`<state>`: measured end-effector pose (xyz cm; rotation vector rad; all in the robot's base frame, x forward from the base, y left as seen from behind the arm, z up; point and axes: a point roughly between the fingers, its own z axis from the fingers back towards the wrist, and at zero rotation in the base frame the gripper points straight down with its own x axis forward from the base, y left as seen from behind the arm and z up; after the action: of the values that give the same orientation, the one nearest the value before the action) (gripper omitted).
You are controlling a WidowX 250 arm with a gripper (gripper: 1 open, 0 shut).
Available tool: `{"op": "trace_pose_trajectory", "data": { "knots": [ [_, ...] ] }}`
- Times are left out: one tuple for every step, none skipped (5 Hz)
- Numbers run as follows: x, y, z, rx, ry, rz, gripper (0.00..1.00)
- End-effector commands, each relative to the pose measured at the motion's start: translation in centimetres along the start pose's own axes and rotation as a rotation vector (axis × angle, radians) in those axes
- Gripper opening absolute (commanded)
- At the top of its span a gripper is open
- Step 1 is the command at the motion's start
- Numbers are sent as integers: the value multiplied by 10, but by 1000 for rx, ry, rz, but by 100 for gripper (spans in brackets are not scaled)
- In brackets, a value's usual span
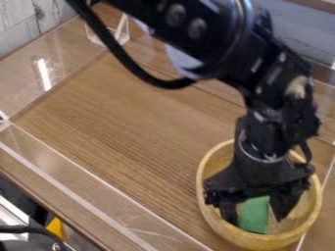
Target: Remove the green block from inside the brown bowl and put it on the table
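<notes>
The arm points straight down into the bowl (213,178) at 5 o'clock on the bench (118,127), fingers (230,192) spread wide astride the block (254,212), seemingly not gripping; block mostly hidden.

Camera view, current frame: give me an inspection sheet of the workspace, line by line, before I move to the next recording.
Surface: table, brown wood grain, bare apart from the bowl.
Job's things: green block lies inside the brown bowl, partly hidden by the gripper; bowl sits at the table's near right corner.
Clutter: nothing seen.
Grippers: gripper points down into the bowl, jaws open, straddling the block; contact cannot be told.
Cables: black cable loops along the arm.
Surroundings: clear plastic walls edge the table.
</notes>
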<state>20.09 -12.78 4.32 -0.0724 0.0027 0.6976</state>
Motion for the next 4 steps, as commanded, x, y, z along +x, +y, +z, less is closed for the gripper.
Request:
{"op": "trace_pose_trajectory", "data": {
  "knots": [
    [6, -15, 6, -36, -26, 80, 0],
    [4, -10, 8, -37, -24, 73, 0],
    [2, -4, 10, -38, -21, 67, 0],
    [-3, -5, 23, -41, -17, 50, 0]
  ]
}}
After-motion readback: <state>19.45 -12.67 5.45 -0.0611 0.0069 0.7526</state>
